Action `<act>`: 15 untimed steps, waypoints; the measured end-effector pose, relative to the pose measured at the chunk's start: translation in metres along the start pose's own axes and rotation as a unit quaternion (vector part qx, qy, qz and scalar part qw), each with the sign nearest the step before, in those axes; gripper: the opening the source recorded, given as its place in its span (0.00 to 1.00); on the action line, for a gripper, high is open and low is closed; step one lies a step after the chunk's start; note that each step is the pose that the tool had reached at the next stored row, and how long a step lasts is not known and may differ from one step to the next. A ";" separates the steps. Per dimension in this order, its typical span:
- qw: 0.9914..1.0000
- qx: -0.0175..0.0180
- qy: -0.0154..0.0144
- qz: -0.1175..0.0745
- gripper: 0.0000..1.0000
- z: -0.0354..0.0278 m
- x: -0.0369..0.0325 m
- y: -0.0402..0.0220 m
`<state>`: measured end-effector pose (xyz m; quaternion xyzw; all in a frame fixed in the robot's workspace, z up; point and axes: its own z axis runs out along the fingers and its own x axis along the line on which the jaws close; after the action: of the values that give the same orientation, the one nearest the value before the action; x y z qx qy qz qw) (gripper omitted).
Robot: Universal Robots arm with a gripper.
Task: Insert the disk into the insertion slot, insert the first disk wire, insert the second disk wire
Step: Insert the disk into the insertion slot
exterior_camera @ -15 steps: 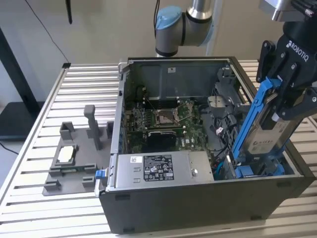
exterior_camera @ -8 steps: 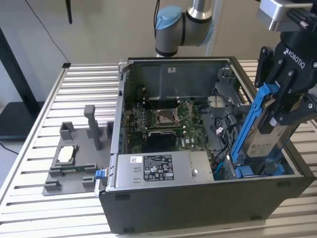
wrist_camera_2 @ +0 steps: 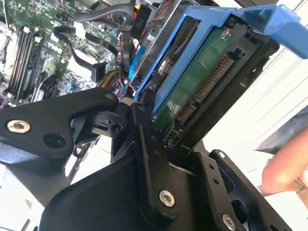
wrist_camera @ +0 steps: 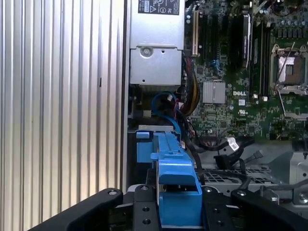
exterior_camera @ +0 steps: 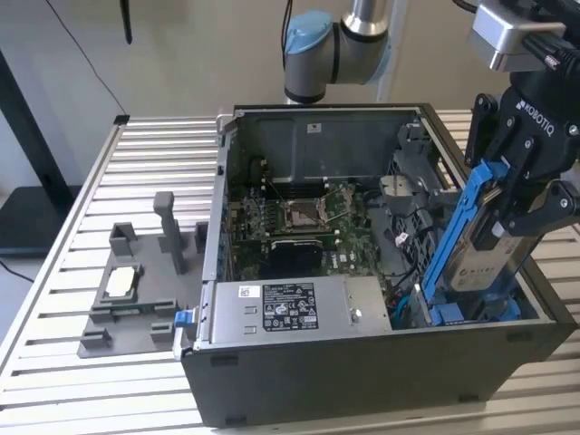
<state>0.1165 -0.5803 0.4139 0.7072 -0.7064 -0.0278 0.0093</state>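
Pincer [exterior_camera: 513, 216] clamped on disk [exterior_camera: 450, 249], white label [exterior_camera: 478, 265] visible

**Slatted table, two loads**

A ribbed metal table [exterior_camera: 100, 163] carries an open, dark case [exterior_camera: 362, 372] toward the exterior view's right and a grey fixture [exterior_camera: 136, 313] with upright posts just beside it, on the left.
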 end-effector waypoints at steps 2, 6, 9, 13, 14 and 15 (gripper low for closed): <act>1.000 0.000 0.000 0.000 0.32 0.0018 0.0000 -0.0001; 1.000 0.000 0.000 -0.002 0.32 0.0050 0.0000 -0.0006; 1.000 0.000 -0.001 -0.003 0.32 0.0061 -0.0001 -0.0009; 1.000 0.001 -0.001 -0.005 0.32 0.0112 -0.0007 -0.0015; 1.000 0.001 -0.002 -0.005 0.32 0.0128 -0.0007 -0.0016; 1.000 0.001 -0.002 -0.005 0.32 0.0144 -0.0007 -0.0019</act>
<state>0.1176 -0.5792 0.3994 0.7109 -0.7026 -0.0287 0.0075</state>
